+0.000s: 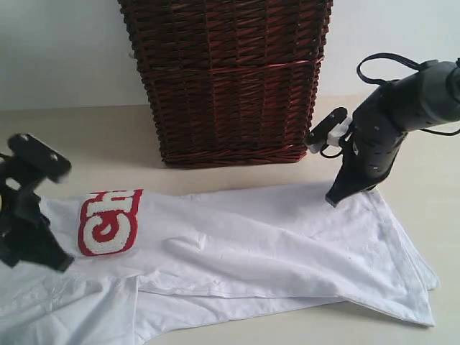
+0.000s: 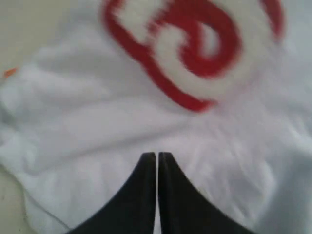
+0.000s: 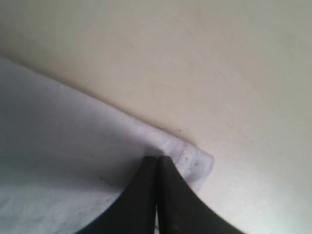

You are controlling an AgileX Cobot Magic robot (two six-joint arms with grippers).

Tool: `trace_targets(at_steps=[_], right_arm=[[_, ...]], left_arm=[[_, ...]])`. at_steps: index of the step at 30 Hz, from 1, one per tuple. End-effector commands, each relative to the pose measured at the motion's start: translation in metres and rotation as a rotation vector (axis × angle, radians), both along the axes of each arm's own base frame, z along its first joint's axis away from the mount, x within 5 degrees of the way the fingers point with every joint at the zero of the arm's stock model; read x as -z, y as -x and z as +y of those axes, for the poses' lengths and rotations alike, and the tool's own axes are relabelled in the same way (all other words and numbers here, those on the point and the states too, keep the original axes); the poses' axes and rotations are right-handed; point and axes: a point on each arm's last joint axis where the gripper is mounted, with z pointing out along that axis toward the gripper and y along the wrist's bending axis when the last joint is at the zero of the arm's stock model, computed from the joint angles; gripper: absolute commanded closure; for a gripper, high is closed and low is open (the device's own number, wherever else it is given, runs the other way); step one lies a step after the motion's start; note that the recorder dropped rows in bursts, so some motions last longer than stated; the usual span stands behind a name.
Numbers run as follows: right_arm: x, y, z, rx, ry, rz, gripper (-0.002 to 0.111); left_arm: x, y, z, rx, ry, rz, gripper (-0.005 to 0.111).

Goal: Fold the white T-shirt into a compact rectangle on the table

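Cloth of the white T-shirt (image 1: 251, 244) lies spread over the front part of the desk (image 1: 86, 136). Its long side goes from left to right in the exterior view, and its lower left part runs out of the picture. You can see more than one layer: along the near side an upper layer lies over a lower one, with soft wrinkles in between. The fuzzy white lettering (image 1: 109, 221) with red outline faces up near the left end, and only its first letters show. In the left wrist view a small orange tag (image 2: 9, 72) shows at the border of the cloth, blurred. Your left jaws are pressed together with almost no gap, and their tips hang above the white cloth just beside the lettering. No cloth is caught between them. In the exterior view this left arm (image 1: 25, 215) looks blurred, low over the left end of the shirt. Your right jaws are also fully together, and they close on the hemmed corner at the far right edge of the shirt, where a little fold of cloth stands out past the tips onto bare desk. The right arm (image 1: 388, 136) comes down to this point from the right side. Behind the shirt, not touching it, a dark brown wicker basket (image 1: 226, 79) stands on the desk.
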Motion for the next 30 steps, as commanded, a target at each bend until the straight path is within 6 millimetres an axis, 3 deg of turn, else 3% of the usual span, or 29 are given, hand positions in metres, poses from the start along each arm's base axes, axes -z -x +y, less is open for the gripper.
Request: trace_targets(at_steps=[1, 4, 6, 9, 13, 17, 21, 25, 28, 30], right_arm=[[0.017, 0.005, -0.002, 0.040, -0.019, 0.064, 0.108], [0.012, 0.001, 0.003, 0.024, -0.059, 0.068, 0.108], [0.008, -0.003, 0.008, 0.005, -0.088, 0.076, 0.108], [0.010, -0.007, 0.006, -0.022, -0.074, 0.081, 0.108], [0.018, -0.017, -0.013, 0.049, -0.068, 0.105, 0.108], [0.023, -0.024, -0.039, 0.163, -0.071, 0.123, 0.108], [0.030, -0.026, -0.055, 0.239, -0.086, 0.131, 0.108], [0.032, -0.026, -0.054, 0.238, -0.095, 0.131, 0.108], [0.032, -0.026, -0.053, 0.241, -0.100, 0.130, 0.108], [0.032, -0.026, -0.053, 0.241, -0.099, 0.132, 0.108]], left_arm=[[0.011, -0.036, 0.040, -0.395, 0.129, -0.001, 0.107], [0.024, -0.051, 0.055, -0.506, 0.169, 0.025, 0.107], [0.032, -0.057, 0.055, -0.517, 0.179, 0.060, 0.107], [0.052, -0.056, 0.050, -0.457, 0.127, 0.274, 0.107], [0.076, -0.046, 0.052, -0.374, -0.004, 0.593, 0.107], [0.089, -0.044, 0.059, -0.386, -0.092, 0.626, 0.107], [0.084, -0.052, 0.070, -0.399, -0.194, 0.551, 0.107], [0.075, -0.060, 0.075, -0.421, -0.189, 0.514, 0.107], [0.057, -0.070, 0.063, -0.400, -0.069, 0.441, 0.105], [0.036, -0.072, 0.045, -0.336, 0.073, 0.396, 0.096]])
